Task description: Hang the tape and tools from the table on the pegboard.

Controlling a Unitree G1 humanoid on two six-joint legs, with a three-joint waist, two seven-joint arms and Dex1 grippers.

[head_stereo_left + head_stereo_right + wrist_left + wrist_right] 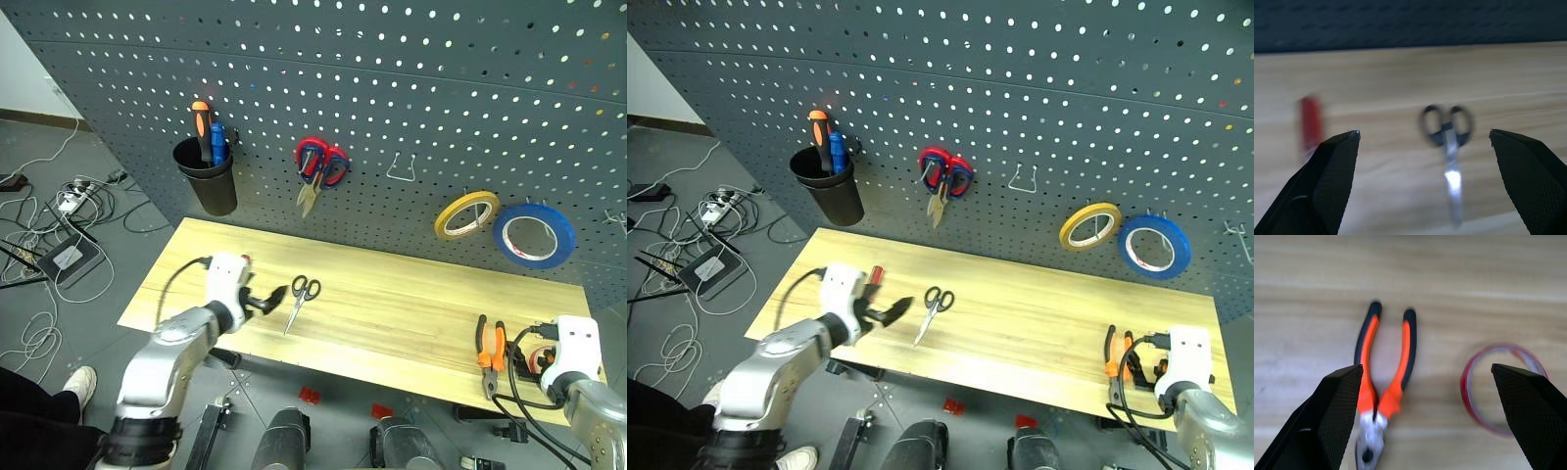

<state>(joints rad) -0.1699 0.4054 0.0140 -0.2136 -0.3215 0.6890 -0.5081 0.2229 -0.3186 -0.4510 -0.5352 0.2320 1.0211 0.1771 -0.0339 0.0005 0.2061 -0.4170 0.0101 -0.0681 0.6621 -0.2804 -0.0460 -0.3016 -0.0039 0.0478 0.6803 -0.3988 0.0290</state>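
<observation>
Scissors [300, 299] blades toward robot (flat).

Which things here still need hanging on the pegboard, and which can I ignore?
For the job:
- scissors with black loops, on the table
- pliers, on the table
- red tape ring, beside the pliers
- red-handled screwdriver, on the table
- pegboard

Ignore:
- red-looped scissors, already hung
- yellow roll, blue roll, hung
- black cup with its tools
- floor cables
</observation>
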